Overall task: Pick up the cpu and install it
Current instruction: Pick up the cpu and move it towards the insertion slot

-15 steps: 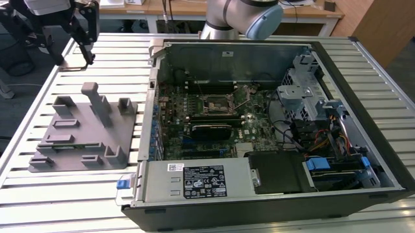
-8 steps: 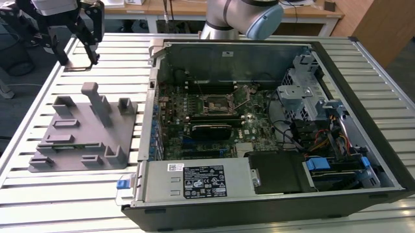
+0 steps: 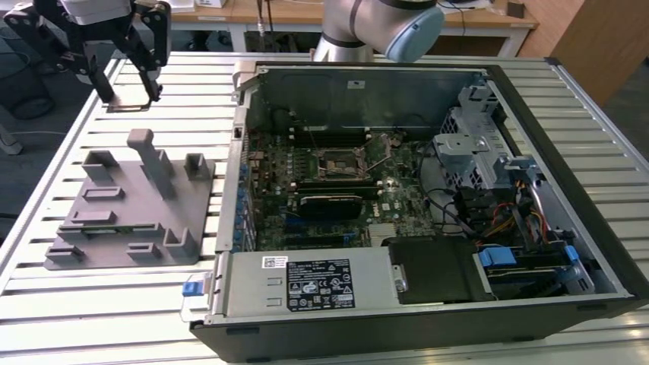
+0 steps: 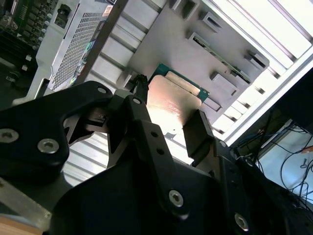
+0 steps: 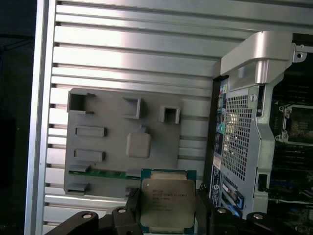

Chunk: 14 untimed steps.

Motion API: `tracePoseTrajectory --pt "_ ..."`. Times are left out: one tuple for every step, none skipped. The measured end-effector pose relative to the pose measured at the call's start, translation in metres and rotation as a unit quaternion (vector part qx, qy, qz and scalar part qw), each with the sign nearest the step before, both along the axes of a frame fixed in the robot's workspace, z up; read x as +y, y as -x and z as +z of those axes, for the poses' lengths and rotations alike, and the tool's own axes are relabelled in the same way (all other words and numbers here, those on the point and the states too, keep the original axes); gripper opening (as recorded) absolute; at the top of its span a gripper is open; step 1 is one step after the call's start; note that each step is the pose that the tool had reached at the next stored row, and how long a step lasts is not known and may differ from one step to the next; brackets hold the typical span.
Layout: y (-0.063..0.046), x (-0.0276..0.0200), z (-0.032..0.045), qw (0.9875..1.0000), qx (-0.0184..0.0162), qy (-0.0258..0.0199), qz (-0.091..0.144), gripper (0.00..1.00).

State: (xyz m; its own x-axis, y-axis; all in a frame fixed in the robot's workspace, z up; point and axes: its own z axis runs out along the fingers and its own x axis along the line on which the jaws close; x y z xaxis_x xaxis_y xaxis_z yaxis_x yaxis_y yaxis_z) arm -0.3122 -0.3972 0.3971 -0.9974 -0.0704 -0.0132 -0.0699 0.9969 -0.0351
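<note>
Slatted metal table [image 3: 61,304] carries the grey fixture [image 3: 132,205] and the open computer case [image 3: 426,190]. I see 1 gripper [image 3: 130,97] raised at the exterior view's left, its 2 fingers [image 5: 133,208] clamped on opposite edges of the cpu [image 5: 167,205] (silvery top showing in both wrist views), well apart from the motherboard socket [image 3: 340,160]

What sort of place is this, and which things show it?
Probably a robotics lab: a robot arm at a slotted metal table, an opened computer case, and the hand gripping a cpu.
</note>
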Motion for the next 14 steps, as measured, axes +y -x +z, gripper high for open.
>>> tracePoseTrajectory --pt "-0.001 0.0 0.0 1.0 0.0 0.0 0.0 0.54" --pt "-0.002 0.0 -0.0001 1.0 0.0 0.0 0.0 0.54" --pt "-0.003 0.0 -0.0001 1.0 0.0 0.0 0.0 0.54" --pt "-0.004 0.0 -0.0001 1.0 0.0 0.0 0.0 0.54" --pt "-0.005 0.0 -0.0001 1.0 0.0 0.0 0.0 0.54" --pt "-0.006 0.0 -0.0002 1.0 0.0 0.0 0.0 0.54" --pt "-0.007 0.0 -0.0002 1.0 0.0 0.0 0.0 0.54" --pt "-0.008 0.0 -0.0002 1.0 0.0 0.0 0.0 0.54" --pt "-0.009 0.0 -0.0002 1.0 0.0 0.0 0.0 0.54" --pt "-0.01 0.0 -0.0002 1.0 0.0 0.0 0.0 0.54" --pt "-0.011 0.0 -0.0003 1.0 -0.0001 0.0 0.0 0.54" --pt "-0.012 0.0 -0.0003 1.0 0.0 0.0 0.0 0.54" --pt "-0.013 0.0 -0.0003 1.0 0.0 0.0 0.0 0.54" --pt "-0.014 0.0 -0.0004 1.0 0.0 0.0 0.0 0.54"
